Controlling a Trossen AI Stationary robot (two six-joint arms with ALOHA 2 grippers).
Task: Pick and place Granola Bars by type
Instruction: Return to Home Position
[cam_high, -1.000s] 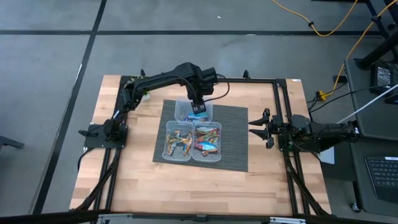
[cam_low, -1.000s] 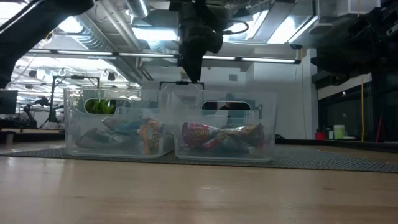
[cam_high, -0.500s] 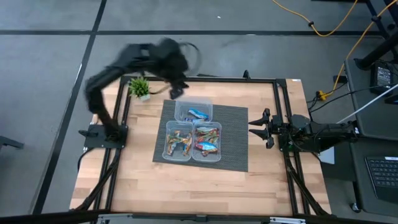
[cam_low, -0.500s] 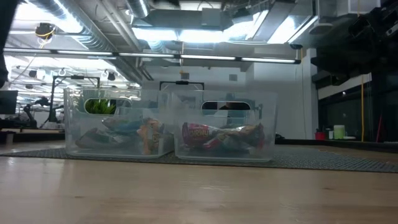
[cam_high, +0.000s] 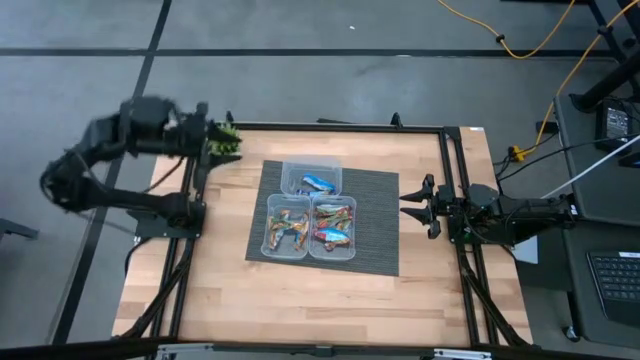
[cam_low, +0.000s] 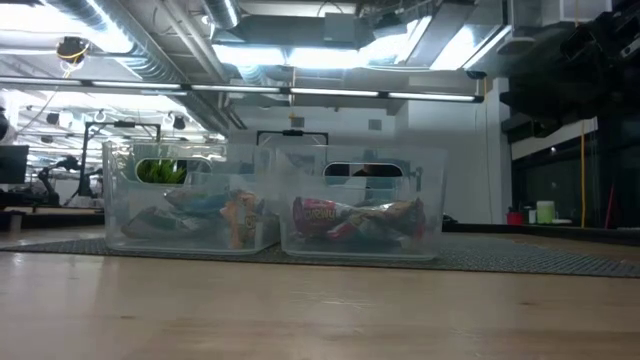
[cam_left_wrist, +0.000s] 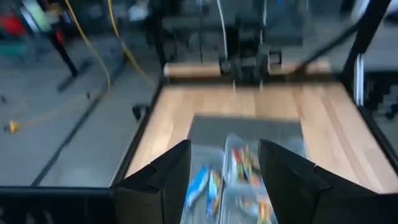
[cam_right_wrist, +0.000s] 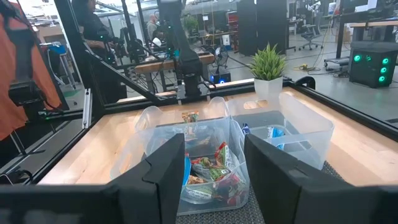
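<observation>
Left end effector (cam_high: 218, 143), partly open and empty, hangs well apart from Granola Bars (cam_high: 330, 234).

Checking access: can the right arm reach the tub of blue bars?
Likely yes: the right tool sits open beside the mat, the tub is open-topped, and the left tool is off at the table corner.

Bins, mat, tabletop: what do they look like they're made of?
Bins: clear glossy plastic, it seems; the bars show through the walls.
Mat: dark grey, matte, apparently woven; fine ribbed texture.
Tabletop: light wood planks with visible seams and a slight sheen.
</observation>
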